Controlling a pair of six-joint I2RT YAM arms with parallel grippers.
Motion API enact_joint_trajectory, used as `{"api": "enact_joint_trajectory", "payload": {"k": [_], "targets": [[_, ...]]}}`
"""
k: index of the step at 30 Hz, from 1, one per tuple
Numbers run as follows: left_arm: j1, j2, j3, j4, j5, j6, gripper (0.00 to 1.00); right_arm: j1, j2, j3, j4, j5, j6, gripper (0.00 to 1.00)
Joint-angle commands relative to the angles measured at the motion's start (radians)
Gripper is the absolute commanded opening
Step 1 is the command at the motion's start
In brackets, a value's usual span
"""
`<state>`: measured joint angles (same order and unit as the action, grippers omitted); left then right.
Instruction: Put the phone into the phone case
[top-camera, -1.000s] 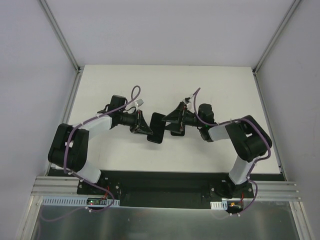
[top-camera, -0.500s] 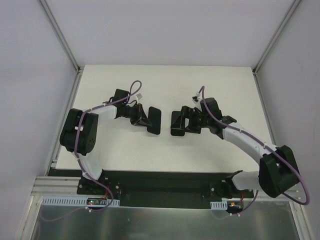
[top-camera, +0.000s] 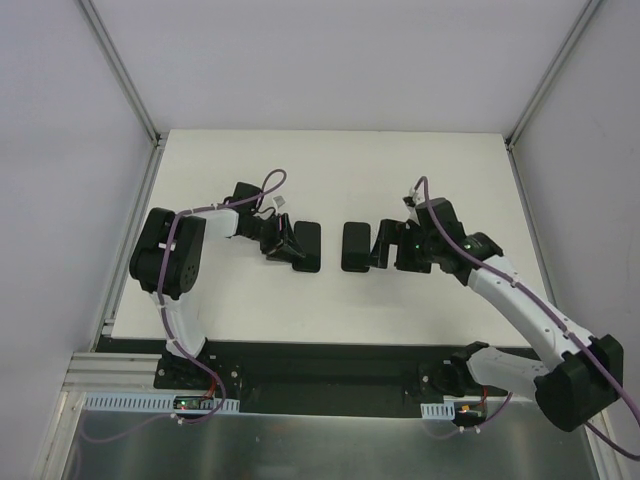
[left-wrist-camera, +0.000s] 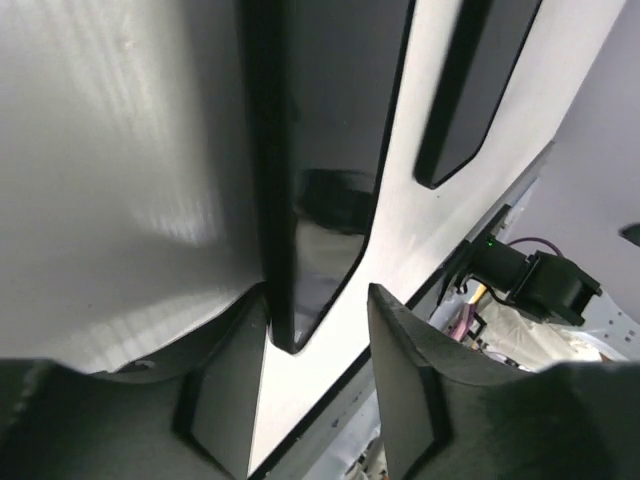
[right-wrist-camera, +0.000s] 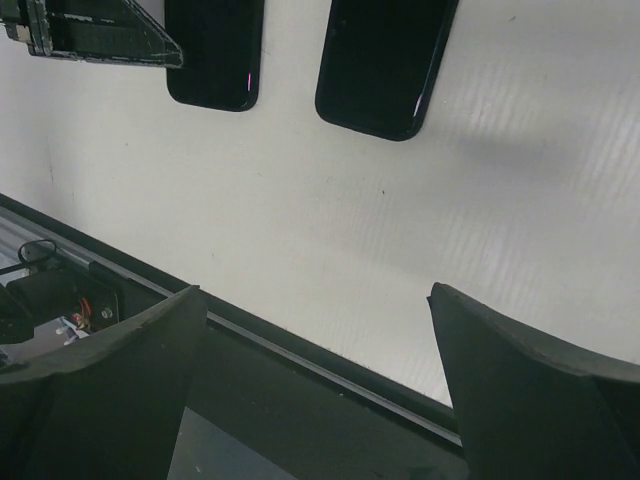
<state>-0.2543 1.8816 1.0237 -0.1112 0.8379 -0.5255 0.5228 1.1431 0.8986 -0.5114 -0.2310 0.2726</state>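
Between the half-spread jaws of the left pincer (left-wrist-camera: 320, 300), gripping nothing, lies the near end of what I take for the phone (left-wrist-camera: 335, 150), flat on the bench (top-camera: 330, 180). Thin, stiff, slick-faced, probably breakable: best pinched across its long edges. At its 3 o'clock in the top view rests the phone case (top-camera: 356, 247), near but apart; the right pincer (right-wrist-camera: 318, 292) gapes wide, empty.

I watch from an overhead camera above and behind the arm bases, looking down on the whole worktop (top-camera: 400, 170). The left wrist camera looks along the left claw (left-wrist-camera: 320, 298), very close to one black slab (left-wrist-camera: 330, 150). The right wrist camera looks past the right claw (right-wrist-camera: 318, 292) from farther back. All three views share that slab and the second black slab (left-wrist-camera: 475, 90).
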Motion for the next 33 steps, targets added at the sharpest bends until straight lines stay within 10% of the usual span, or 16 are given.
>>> {"api": "enact_joint_trajectory", "payload": {"k": [1,8,12,13,33], "targets": [[-0.002,-0.067,0.029,-0.126,-0.052,0.074,0.46,0.006,-0.097,0.095,-0.197,0.123,-0.058,0.96],[0.000,-0.277,0.062,-0.284,-0.186,0.148,0.56,0.008,-0.290,0.126,-0.325,0.217,-0.079,0.96],[-0.002,-0.429,0.091,-0.347,-0.250,0.151,0.78,0.008,-0.353,0.131,-0.358,0.268,-0.033,0.96],[-0.002,-0.462,0.093,-0.347,-0.253,0.148,0.99,0.008,-0.377,0.126,-0.358,0.275,-0.026,0.96],[-0.003,-1.208,-0.185,-0.200,-0.280,0.196,0.99,0.009,-0.594,0.036,-0.283,0.326,0.017,0.96]]}}
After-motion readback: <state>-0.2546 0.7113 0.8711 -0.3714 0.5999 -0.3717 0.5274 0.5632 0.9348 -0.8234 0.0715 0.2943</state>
